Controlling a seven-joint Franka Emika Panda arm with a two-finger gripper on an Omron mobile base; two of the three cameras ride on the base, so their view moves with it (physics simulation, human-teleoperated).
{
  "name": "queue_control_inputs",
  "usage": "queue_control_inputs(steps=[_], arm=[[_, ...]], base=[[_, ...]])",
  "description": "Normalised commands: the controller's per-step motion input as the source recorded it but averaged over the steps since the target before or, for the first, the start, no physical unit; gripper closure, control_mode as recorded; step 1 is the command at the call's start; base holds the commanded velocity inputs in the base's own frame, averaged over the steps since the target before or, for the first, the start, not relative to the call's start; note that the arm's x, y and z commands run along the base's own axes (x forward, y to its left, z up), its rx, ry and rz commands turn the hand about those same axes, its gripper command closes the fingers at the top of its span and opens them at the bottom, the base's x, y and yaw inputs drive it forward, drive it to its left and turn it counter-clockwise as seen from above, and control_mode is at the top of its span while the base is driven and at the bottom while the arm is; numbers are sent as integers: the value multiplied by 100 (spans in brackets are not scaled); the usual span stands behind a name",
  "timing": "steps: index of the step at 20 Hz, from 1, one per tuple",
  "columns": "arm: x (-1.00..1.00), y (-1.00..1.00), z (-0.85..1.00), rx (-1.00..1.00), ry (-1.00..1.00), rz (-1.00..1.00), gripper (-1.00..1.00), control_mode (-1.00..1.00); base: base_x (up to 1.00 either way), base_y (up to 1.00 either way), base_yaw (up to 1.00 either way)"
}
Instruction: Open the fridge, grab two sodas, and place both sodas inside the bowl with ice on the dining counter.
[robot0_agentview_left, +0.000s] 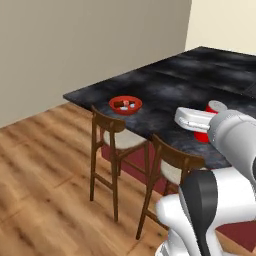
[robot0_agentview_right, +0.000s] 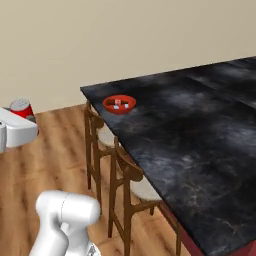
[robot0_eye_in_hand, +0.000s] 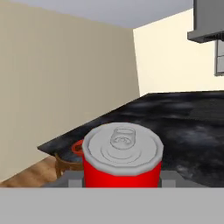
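Soda can (robot0_eye_in_hand: 122, 157): red cylinder, grey metal lid, upright, clamped between the fingers.
Arm: glossy white, reaching level, short of bowl (robot0_agentview_left: 125, 104).
Tabletop (robot0_agentview_left: 190, 85): glossy black marbled stone.

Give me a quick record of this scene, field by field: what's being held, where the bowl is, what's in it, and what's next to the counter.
end effector: shut on the red soda can, can upright
bowl with ice: on the dining counter, near its corner
bowl contents: white ice cubes and a dark item, likely the other soda
can position: short of the bowl, not yet over it
beside counter: two wooden stools on the wood floor
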Motion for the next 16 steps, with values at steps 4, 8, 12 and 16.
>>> queue_control_inputs(steps=[4,8,12,16], arm=[[0,0,0,0,0,0,100,100],[0,0,0,0,0,0,100,100],[0,0,0,0,0,0,100,100],[0,0,0,0,0,0,100,100]], base=[[46,76,-45],[35,94,-38],[36,97,-36],[34,100,-31]])
